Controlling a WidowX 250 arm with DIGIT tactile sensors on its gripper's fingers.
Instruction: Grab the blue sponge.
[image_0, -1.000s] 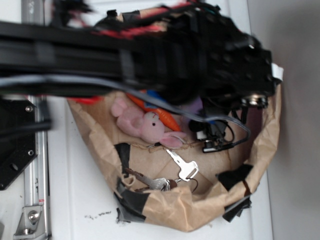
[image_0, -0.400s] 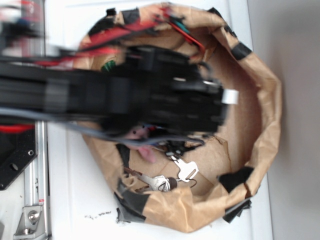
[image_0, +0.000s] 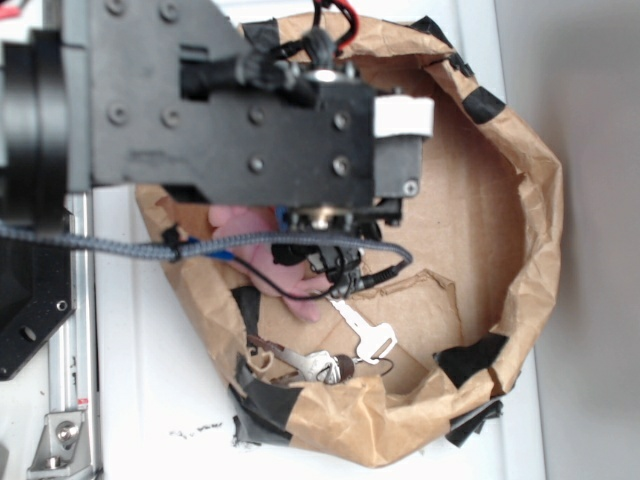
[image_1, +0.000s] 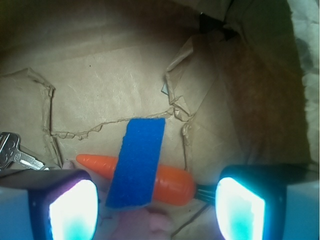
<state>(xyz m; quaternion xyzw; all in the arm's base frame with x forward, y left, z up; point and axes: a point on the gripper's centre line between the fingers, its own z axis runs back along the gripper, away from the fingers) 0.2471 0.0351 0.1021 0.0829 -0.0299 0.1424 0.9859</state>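
In the wrist view the blue sponge (image_1: 137, 162) lies across the orange carrot (image_1: 170, 182) on the brown paper floor of the bag. My gripper (image_1: 156, 210) is open above it, with glowing pads (image_1: 72, 210) at left and right of the sponge, apart from it. A bit of the pink plush bunny (image_1: 160, 222) shows just below the sponge. In the exterior view the arm and gripper body (image_0: 300, 130) hang over the bag and hide the sponge; only a sliver of blue (image_0: 283, 215) and the pink bunny (image_0: 265, 255) peek out beneath.
The brown paper bag (image_0: 520, 240) has raised crumpled walls with black tape all around. Silver keys (image_0: 362, 335) lie on the bag floor toward the front, also at the left edge of the wrist view (image_1: 12, 152). A metal rail (image_0: 70, 400) runs at left.
The arm has risen a little over the bag and now sits sharp and close over the bunny, carrot and sponge, hiding them from the exterior view.
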